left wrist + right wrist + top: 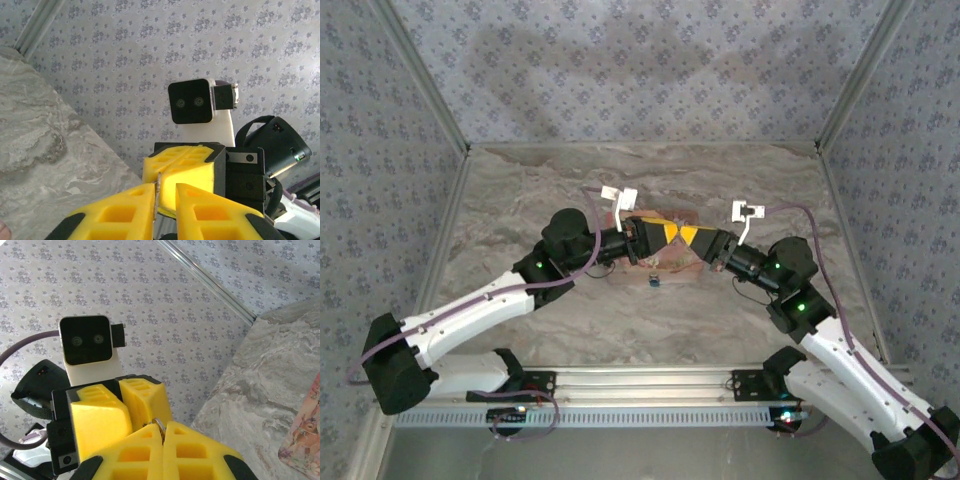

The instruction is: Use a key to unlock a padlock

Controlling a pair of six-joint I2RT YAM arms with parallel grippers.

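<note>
In the top view my two grippers meet tip to tip above the middle of the table, the left gripper (661, 234) facing the right gripper (691, 238). In the right wrist view the right gripper (164, 426) is shut on a small rounded silver piece, apparently the key (159, 423). In the left wrist view the left gripper (165, 189) has its fingers slightly apart. A thin metal blade (158, 192) lies edge-on against its left finger, with a gap to the other. A small dark and blue object (654, 281), possibly the padlock, lies on the table below them.
A pinkish mat (670, 262) lies on the marbled table (520, 200) under the grippers, and its corner also shows in the right wrist view (305, 440). Patterned walls (640, 70) close in the back and both sides. A metal rail (640, 380) runs along the near edge.
</note>
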